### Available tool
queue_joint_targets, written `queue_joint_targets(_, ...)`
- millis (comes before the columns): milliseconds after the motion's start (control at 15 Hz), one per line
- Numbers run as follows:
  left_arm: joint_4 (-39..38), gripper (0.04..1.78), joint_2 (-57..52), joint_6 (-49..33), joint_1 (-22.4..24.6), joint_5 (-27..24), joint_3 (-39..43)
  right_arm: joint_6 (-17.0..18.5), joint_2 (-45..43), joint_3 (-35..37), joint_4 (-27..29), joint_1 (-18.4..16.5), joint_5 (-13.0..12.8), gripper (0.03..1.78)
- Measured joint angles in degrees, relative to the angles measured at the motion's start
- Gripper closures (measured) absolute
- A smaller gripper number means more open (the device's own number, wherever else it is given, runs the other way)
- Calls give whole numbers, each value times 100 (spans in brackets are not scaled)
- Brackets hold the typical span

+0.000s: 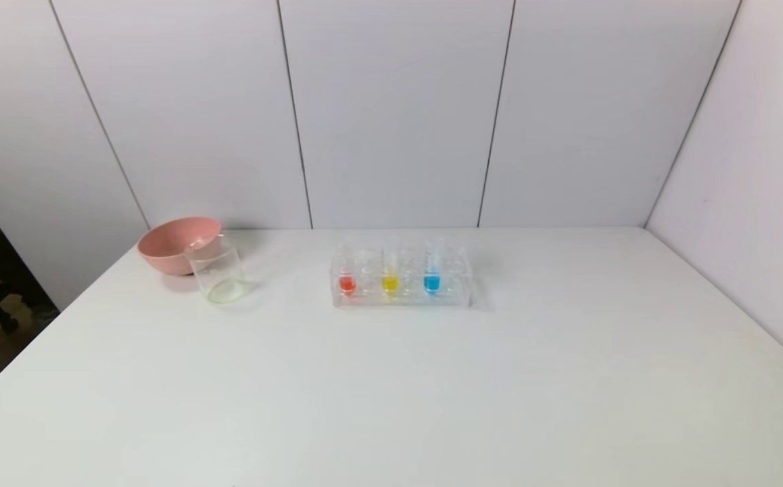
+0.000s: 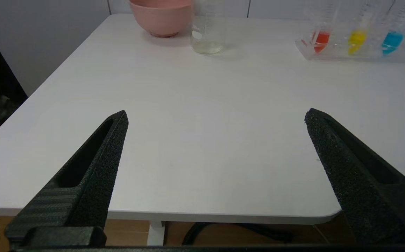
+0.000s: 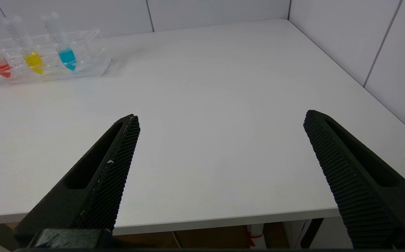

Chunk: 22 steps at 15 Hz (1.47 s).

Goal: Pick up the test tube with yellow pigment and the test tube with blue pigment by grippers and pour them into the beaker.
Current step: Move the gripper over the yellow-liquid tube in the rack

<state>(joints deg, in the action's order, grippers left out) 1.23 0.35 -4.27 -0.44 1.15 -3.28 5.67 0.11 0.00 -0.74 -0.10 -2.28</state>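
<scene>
Toward the back of the white worktop [image 1: 391, 392], in a clear many-holed plastic rack [image 1: 401, 297], stand the slim clear test tube w/ yellow pigment [image 1: 389, 281] and, one empty slot to its right, the slim clear test tube w/ blue pigment [image 1: 432, 280]; a third tube w/ red-orange liquid [image 1: 347, 283] sits on the left side & isn't mine to touch. Small clear glass beaker [image 1: 219, 274] waits well to the left, just in front of a round pink bowl [image 1: 174, 243].

Neither arm shows in the head view. Left gripper [image 2: 216, 117] and right gripper [image 3: 221, 119] both hang at the near worktop edge, fingers [image 2: 108, 154] spread wide, nothing held.

Nothing picked yet, so approach comes first. I'd send the left for yellow & the right for blue, coming down from above, closing on the bare upper glass. Tubes sit close, so I reckon fingers should straddle one only. Lift straight up, keep upright, tip slowly over the beaker lip.
</scene>
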Motion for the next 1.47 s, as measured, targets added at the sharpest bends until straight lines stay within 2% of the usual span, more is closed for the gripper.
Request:
queue_joint_targets(200, 380, 6, 363, -85, 0, -249, -663, 2, 0, 0, -2, 0, 0, 10)
queue_joint_targets(400, 234, 6, 1287, -267, -18, -533, -1397, 0, 0, 0, 0, 0, 2, 10)
queue_joint_targets(667, -762, 6, 3401, -356, -35, -699, -2317, 2, 0, 0, -2, 0, 0, 10)
queue_joint_targets(800, -1454, 6, 4651, -372, -123, -611, -2781, 2, 0, 0, 0, 0, 0, 10)
queue_joint_targets(933, -2138, 6, 5833, -386, -440, -208, -3213, 0, 0, 0, 0, 0, 0, 10)
queue_joint_targets(1200, -3557, 6, 7818, -385, -1631, 786, -3894, 2, -1, 0, -2, 0, 0, 10)
queue_joint_targets(1467, -4519, 6, 9305, -416, -2450, 1031, -4534, 2, 0, 0, -2, 0, 0, 10)
